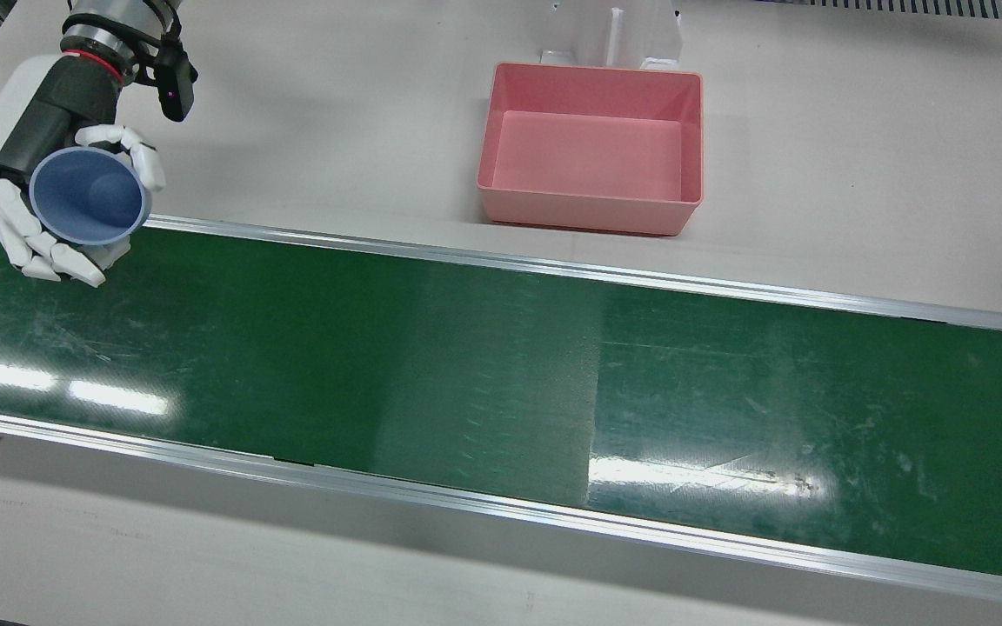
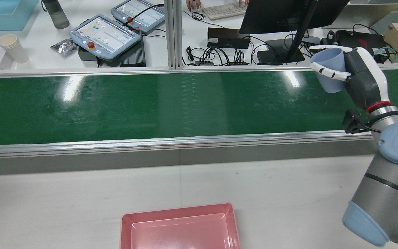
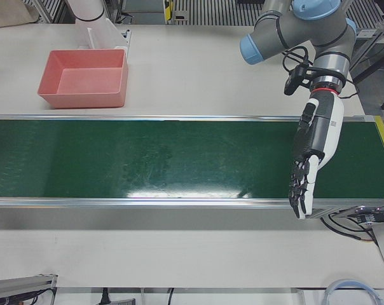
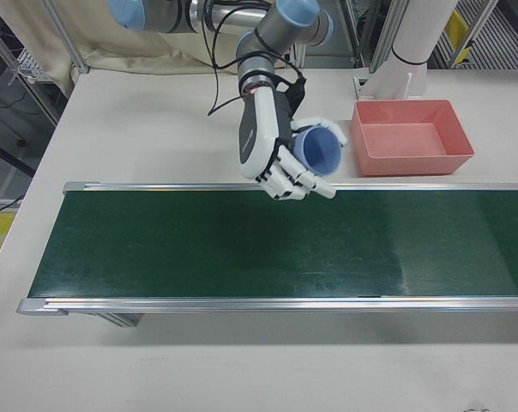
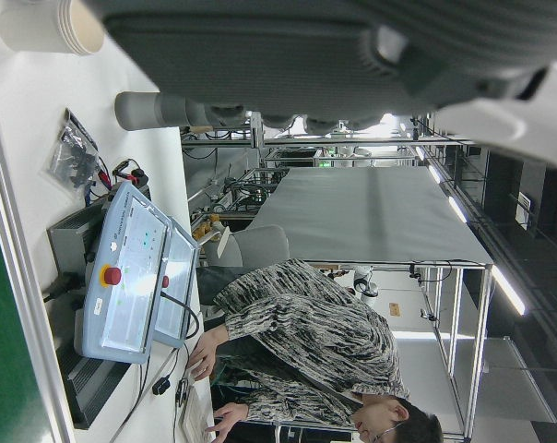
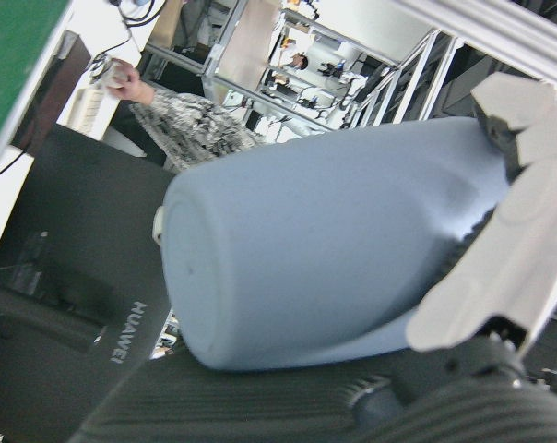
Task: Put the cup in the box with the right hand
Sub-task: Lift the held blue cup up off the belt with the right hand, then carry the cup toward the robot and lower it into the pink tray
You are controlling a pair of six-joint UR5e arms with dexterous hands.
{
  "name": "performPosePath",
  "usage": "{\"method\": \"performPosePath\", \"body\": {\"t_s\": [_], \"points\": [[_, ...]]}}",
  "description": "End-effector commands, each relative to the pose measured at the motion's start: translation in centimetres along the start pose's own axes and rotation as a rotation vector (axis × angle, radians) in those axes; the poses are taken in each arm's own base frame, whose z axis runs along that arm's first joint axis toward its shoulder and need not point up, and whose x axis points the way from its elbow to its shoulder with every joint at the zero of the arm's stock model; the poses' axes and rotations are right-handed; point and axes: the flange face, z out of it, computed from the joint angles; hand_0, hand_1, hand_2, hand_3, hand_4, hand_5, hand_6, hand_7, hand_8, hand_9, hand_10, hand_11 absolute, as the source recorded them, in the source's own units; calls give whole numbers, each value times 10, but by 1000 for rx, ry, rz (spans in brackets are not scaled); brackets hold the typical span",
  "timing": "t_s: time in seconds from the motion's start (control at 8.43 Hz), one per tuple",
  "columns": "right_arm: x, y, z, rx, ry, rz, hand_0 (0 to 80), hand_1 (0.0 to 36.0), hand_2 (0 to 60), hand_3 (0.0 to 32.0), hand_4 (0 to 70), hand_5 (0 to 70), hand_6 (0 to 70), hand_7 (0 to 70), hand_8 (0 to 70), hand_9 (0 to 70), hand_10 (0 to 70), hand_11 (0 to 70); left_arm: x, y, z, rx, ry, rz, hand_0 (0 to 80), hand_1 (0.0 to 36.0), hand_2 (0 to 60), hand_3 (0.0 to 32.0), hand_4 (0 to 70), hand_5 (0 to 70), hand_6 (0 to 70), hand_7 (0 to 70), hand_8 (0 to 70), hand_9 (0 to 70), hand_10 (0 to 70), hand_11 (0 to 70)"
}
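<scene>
Front view shows the right hand (image 1: 57,187) in the upper left of the frame, its white fingers (image 1: 18,230) wrapped around a blue cup (image 1: 90,195) whose open mouth faces the camera. The hand hangs over the far rail of the green conveyor belt (image 1: 501,374), and the pink box (image 1: 592,148) sits on the pale table (image 1: 858,174) at upper centre, well apart from the cup.

Rear view has the right hand (image 2: 356,74) at the upper right, holding the cup (image 2: 330,71) upright above the belt (image 2: 150,103); fingers (image 2: 332,73) cross the cup's wall. The box (image 2: 181,226) lies at the bottom centre. Beyond the belt, at upper left, are two teach pendants (image 2: 105,34) and a stack of paper cups (image 2: 12,47).

Left-front view shows the left hand (image 3: 309,162) at the right of the frame, fingers stretched straight and apart, holding nothing, over the belt's near edge. The box (image 3: 87,79) is at upper left.

Right-front view puts the right hand (image 4: 280,150) at upper centre, clasping the cup (image 4: 319,150) just left of the box (image 4: 409,137).

Left hand view, lying on its side, shows a teach pendant (image 5: 131,277) and a person (image 5: 306,351) in a patterned top.

Right hand view is filled by the cup (image 6: 325,249), with a finger (image 6: 500,258) pressed on it at the right.
</scene>
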Motion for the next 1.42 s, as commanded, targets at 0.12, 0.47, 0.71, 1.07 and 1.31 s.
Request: {"method": "performPosePath", "body": {"t_s": [0.12, 0.47, 0.71, 1.07, 1.31], "points": [[19, 111, -59, -238, 112, 101, 275, 280, 600, 0, 394, 136, 407, 700, 605, 700, 549, 700, 0, 0, 0, 1, 0, 0, 0, 0, 0, 0, 0, 0, 0, 0, 0, 0, 0, 0], [94, 168, -129, -372, 304, 17, 206, 235, 600, 0, 335, 135, 405, 700, 623, 700, 569, 700, 0, 0, 0, 1, 0, 0, 0, 0, 0, 0, 0, 0, 0, 0, 0, 0, 0, 0], [128, 190, -165, -433, 389, -28, 147, 204, 600, 0, 300, 130, 392, 700, 620, 700, 567, 700, 0, 0, 0, 1, 2, 0, 0, 0, 0, 0, 0, 0, 0, 0, 0, 0, 0, 0], [225, 204, -242, -375, 457, 42, 228, 156, 600, 0, 281, 113, 338, 700, 568, 700, 494, 696, 0, 0, 0, 1, 0, 0, 0, 0, 0, 0, 0, 0, 0, 0, 0, 0, 0, 0], [293, 208, -286, -316, 427, 199, 157, 0, 0, 0, 0, 2, 0, 0, 1, 9, 4, 7, 0, 0, 0, 1, 0, 0, 0, 0, 0, 0, 0, 0, 0, 0, 0, 0, 0, 0]]}}
